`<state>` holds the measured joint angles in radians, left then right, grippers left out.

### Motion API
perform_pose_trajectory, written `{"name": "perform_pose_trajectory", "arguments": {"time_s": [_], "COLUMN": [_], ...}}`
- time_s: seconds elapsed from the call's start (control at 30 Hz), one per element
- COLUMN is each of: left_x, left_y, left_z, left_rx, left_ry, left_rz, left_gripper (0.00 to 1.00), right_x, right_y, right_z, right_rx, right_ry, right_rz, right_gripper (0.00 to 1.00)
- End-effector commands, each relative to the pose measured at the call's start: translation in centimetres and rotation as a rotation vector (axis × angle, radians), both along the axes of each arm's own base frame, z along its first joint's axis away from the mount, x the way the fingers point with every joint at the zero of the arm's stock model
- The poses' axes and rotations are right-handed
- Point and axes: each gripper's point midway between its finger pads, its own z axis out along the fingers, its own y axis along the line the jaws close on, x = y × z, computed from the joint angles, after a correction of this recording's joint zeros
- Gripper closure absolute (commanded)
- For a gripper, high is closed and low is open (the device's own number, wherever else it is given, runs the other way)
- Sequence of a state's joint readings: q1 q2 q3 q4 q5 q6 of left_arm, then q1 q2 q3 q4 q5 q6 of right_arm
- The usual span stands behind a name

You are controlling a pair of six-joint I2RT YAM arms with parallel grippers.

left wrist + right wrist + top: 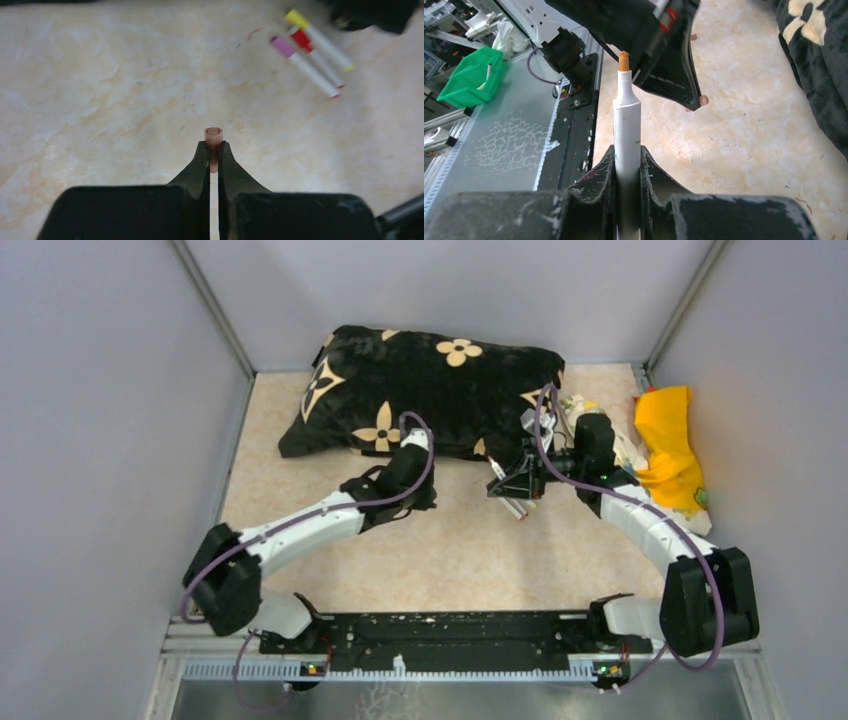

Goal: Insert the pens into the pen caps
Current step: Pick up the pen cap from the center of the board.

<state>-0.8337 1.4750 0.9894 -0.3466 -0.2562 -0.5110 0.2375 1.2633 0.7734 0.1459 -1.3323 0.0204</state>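
Pinching a peach cap [213,136] tight in the left gripper [213,150], with its open mouth just past the tips. Clamping an uncapped pen [626,120] in the right gripper [626,162], with its orange nib far ahead. Mating step, likely: next, aligning nib with mouth, pushing home.

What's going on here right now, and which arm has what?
The left gripper is shut on a small orange-pink cap over the table. The right gripper is shut on an uncapped white pen, with its orange tip close to the left gripper. Pen and cap are not yet joined. Three capped pens lie side by side on the table nearby.
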Motion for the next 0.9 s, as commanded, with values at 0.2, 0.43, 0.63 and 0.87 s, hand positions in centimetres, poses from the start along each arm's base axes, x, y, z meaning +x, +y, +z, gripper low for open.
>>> {"name": "perform_pose_trajectory", "arguments": {"time_s": [0.2, 0.43, 0.63, 0.87], "left_x": [1.5, 1.7, 1.5, 1.2], "left_y": [-2.0, -1.4, -2.0, -3.3], "left_z": [13.8, 18.7, 20.1, 19.2], "left_rx": [-0.771, -1.026, -1.107, -1.135], "left_ry": [-0.346, -0.401, -0.396, -0.331], "left_rz": [0.15, 0.223, 0.201, 0.177], "left_gripper": [1.0, 1.0, 1.0, 1.0], "right_x": [-1.0, -1.3, -1.1, -0.4], "right_y": [1.3, 2.7, 3.7, 4.4], "right_z": [0.7, -0.7, -2.1, -3.0], "right_rx": [0.026, -0.015, -0.043, -0.072], "right_ry": [-0.049, -0.032, 0.007, 0.032], "right_rz": [0.045, 0.051, 0.026, -0.029], "right_gripper": [1.0, 1.0, 1.0, 1.0]}}
